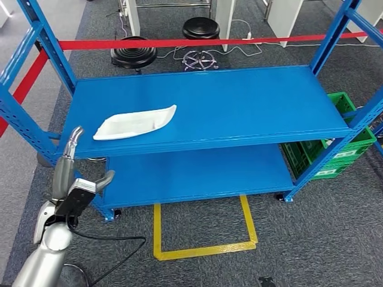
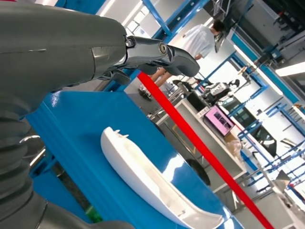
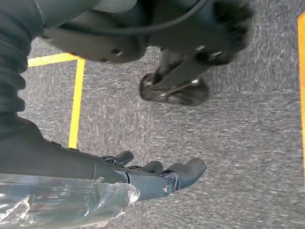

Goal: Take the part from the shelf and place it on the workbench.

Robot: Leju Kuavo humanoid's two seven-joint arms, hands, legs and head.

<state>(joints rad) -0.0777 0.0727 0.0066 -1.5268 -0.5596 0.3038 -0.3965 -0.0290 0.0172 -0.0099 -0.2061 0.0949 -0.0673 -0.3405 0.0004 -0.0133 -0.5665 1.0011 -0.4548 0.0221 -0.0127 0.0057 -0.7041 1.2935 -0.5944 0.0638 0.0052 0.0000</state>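
A long white curved plastic part [image 1: 135,124] lies flat on the upper blue shelf board [image 1: 234,101], toward its left front. The same part [image 2: 151,183] appears close in the left wrist view. My left hand [image 1: 74,179] is raised in front of the shelf's left front corner, short of the part, fingers spread and holding nothing; one finger [image 2: 162,55] points up to the left of the part. My right hand [image 3: 151,176] hangs over grey carpet with fingers loosely extended and nothing in them.
The blue rack has uprights [image 1: 43,42] at its corners and a lower board [image 1: 194,173]. Red barrier tape [image 1: 190,42] runs behind it. A green crate [image 1: 339,143] sits at the right. Yellow floor marking [image 1: 203,239] lies in front. Black stools [image 1: 133,52] stand beyond.
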